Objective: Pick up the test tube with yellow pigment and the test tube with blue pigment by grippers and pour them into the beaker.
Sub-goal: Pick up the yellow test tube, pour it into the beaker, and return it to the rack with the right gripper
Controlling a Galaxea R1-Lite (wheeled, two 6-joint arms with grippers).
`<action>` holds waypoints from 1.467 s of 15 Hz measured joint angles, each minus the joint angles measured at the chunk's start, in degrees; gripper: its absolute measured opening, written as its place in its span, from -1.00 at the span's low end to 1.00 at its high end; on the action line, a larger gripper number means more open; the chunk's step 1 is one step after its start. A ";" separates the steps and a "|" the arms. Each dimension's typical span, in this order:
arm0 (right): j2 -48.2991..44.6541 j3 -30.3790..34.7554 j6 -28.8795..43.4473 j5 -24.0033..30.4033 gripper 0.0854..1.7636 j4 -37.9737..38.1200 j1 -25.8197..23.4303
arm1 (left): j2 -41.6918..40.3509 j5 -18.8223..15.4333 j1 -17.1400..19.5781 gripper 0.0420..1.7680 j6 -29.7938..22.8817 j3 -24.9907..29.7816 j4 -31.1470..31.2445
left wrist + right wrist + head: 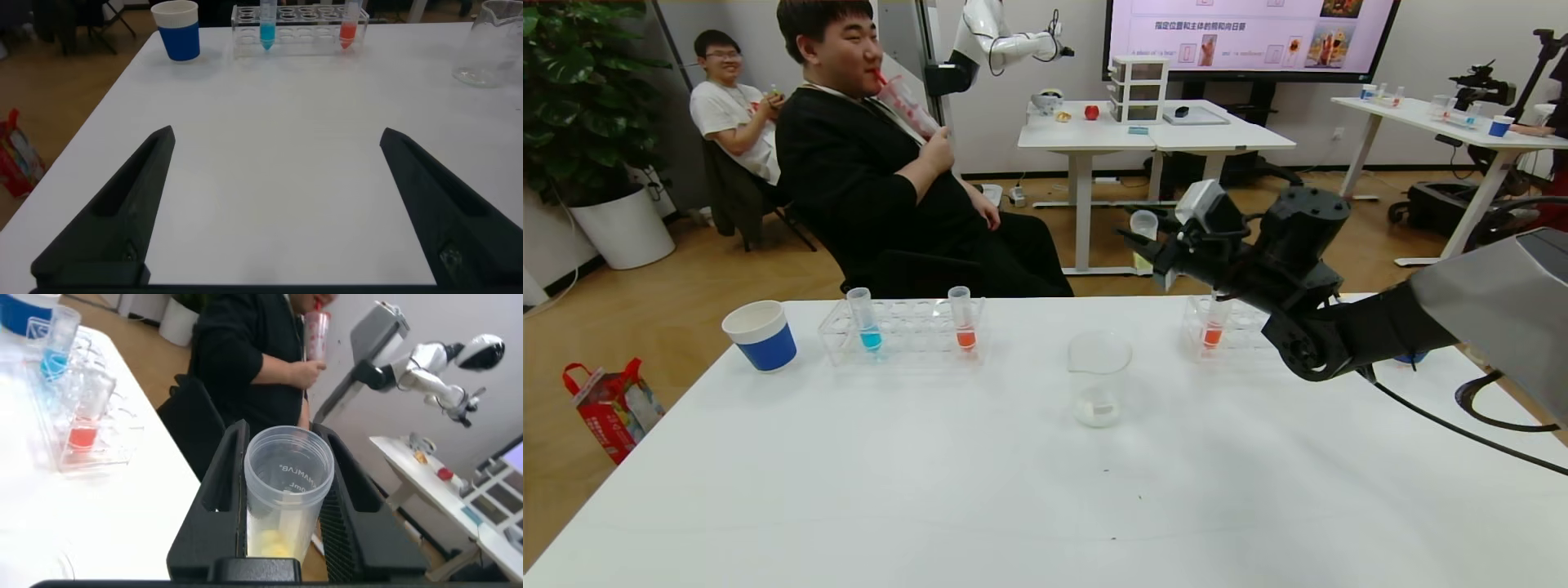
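My right gripper [1150, 247] is shut on the test tube with yellow pigment [1143, 233] and holds it in the air above the right rack [1241, 322], beyond the table's far edge. In the right wrist view the tube [286, 498] sits between the fingers [225, 469], mouth open, pale yellow liquid at its bottom. The test tube with blue pigment [867, 320] stands in the left rack [903, 335]; it also shows in the left wrist view [267, 24]. The beaker [1099, 380] stands at the table's middle. My left gripper [276, 139] is open and empty low over the table's near left.
An orange-red tube [964, 320] stands in the left rack and another [1213, 331] in the right rack. A white-and-blue paper cup [761, 335] stands left of the left rack. A seated man [882, 180] is just behind the table's far edge.
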 joint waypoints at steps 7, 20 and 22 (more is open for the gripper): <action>1.32 7.08 -16.01 6.47 -0.49 -6.08 3.61 | 0.00 0.00 0.00 0.98 -0.02 0.00 0.00; 2.60 5.90 -41.01 16.59 -0.49 -6.10 2.10 | 0.00 -0.01 0.00 0.98 0.00 0.00 0.00; 2.76 5.89 -43.56 17.07 -0.49 -6.10 2.12 | 0.00 0.00 0.00 0.98 0.00 0.00 -0.02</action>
